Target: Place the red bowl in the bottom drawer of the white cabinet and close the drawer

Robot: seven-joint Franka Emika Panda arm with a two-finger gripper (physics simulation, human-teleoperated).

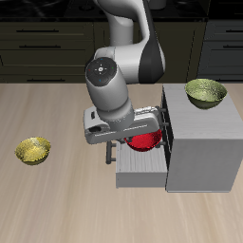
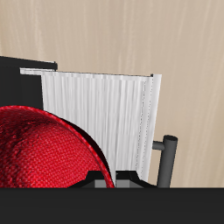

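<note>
The red bowl (image 1: 143,142) hangs just above the open bottom drawer (image 1: 140,171) of the white cabinet (image 1: 204,142), under my hand. My gripper (image 1: 139,131) is shut on the bowl's rim, and its fingertips are largely hidden by the hand. In the wrist view the red bowl (image 2: 44,153) looms large and close to the camera, in front of the drawer's ribbed white floor (image 2: 96,105). The drawer's dark bar handle (image 2: 166,157) shows beside it; in the exterior view that handle (image 1: 111,152) sticks out from the drawer's front.
An olive-green bowl (image 1: 206,92) sits on the cabinet's flat top. A yellow bowl (image 1: 33,150) lies on the wooden table, well away from the cabinet. Dark cabinets line the back.
</note>
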